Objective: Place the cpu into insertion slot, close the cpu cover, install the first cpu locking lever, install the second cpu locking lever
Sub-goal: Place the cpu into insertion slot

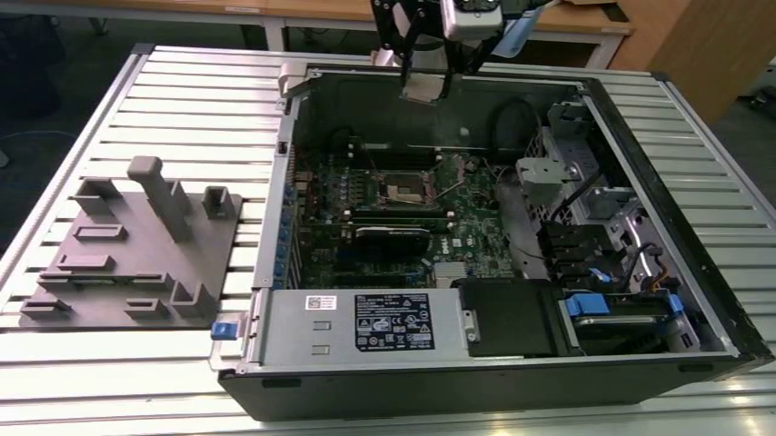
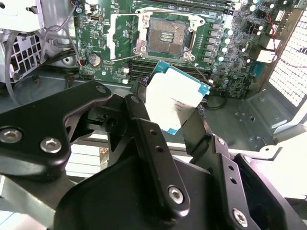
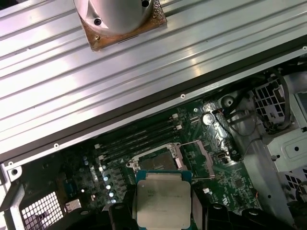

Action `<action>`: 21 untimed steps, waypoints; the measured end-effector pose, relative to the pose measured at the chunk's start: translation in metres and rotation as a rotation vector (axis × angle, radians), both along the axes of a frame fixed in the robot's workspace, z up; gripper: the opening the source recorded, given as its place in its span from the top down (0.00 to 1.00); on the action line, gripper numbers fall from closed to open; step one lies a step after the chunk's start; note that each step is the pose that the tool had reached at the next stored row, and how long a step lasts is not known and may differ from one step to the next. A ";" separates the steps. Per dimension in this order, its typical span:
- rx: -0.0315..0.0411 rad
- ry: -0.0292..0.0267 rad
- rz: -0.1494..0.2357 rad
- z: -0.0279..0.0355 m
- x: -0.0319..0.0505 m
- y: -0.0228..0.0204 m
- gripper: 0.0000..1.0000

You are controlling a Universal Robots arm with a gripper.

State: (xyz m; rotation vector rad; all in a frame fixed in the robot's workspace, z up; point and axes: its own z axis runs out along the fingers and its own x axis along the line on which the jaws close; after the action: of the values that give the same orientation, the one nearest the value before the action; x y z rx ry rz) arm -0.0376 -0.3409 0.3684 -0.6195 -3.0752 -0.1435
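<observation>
I see the cpu (image 2: 176,96) w/ a dull silver-grey top, teal-green rim & faint dark print; the gripper (image 2: 167,117) clamped on it is matte black. The insertion slot (image 2: 166,36) has a dark centre w/ a fine gold-ish grid and a silvery rim, and the board (image 2: 225,57) around it is green, dotted w/ silver caps. Further out from the slot, the case (image 1: 485,400) is black, the table (image 1: 194,100) silver w/ ribbed stripes, and the fixture plate (image 1: 122,263) plain grey.

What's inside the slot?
The slot is bare, no chip seated. The cpu, in the gripper, hides part of the slot in the first wrist view.
</observation>
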 end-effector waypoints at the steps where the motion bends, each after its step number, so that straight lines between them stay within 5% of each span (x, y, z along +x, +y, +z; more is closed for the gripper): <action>1: 0.0000 0.0000 -0.003 0.0000 0.0000 0.0000 0.46; 21: 0.0000 0.0000 -0.073 0.0000 0.0000 0.0000 0.46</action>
State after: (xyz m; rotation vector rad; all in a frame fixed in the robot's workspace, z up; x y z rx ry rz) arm -0.0376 -0.3409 0.3684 -0.7315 -3.0539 -0.1437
